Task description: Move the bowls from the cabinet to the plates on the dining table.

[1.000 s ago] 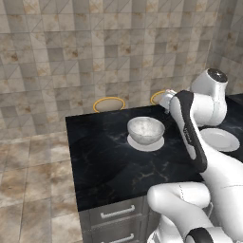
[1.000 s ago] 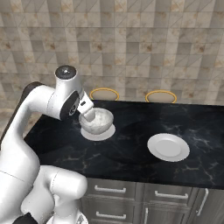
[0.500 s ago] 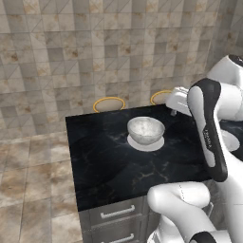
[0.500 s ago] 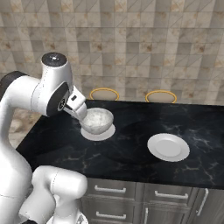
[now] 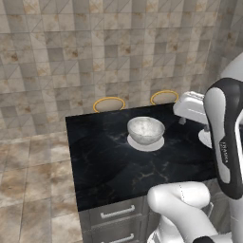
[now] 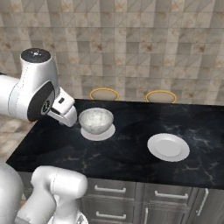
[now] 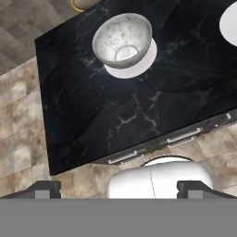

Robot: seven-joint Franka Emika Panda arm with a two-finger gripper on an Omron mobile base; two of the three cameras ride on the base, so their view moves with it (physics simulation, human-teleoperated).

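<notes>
A grey-white marbled bowl point(image 5: 145, 129) point(image 6: 96, 120) point(image 7: 122, 39) stands upright on a small white plate point(image 5: 142, 144) point(image 6: 105, 133) point(image 7: 134, 69) on the black marble dining table point(image 5: 109, 161) point(image 6: 131, 157) point(image 7: 92, 106). A second white plate point(image 6: 168, 146) point(image 7: 230, 23) lies bare to its right. My gripper point(image 5: 182, 118) point(image 6: 70, 119) point(image 7: 119, 187) hangs open above the table, apart from the bowl and holding nothing. In the hand view the bowl sits far off, near the top. The cabinet is in view.
Two round stools with yellow rims point(image 5: 109, 103) point(image 6: 161, 96) stand behind the table against the tiled wall. Grey drawer fronts point(image 6: 118, 192) run below the table's near edge. Tiled floor point(image 5: 33, 171) lies to the left of the table.
The gripper has lifted and drawn back from the bowl, staying open. The bowl rests unmoved on its plate.
</notes>
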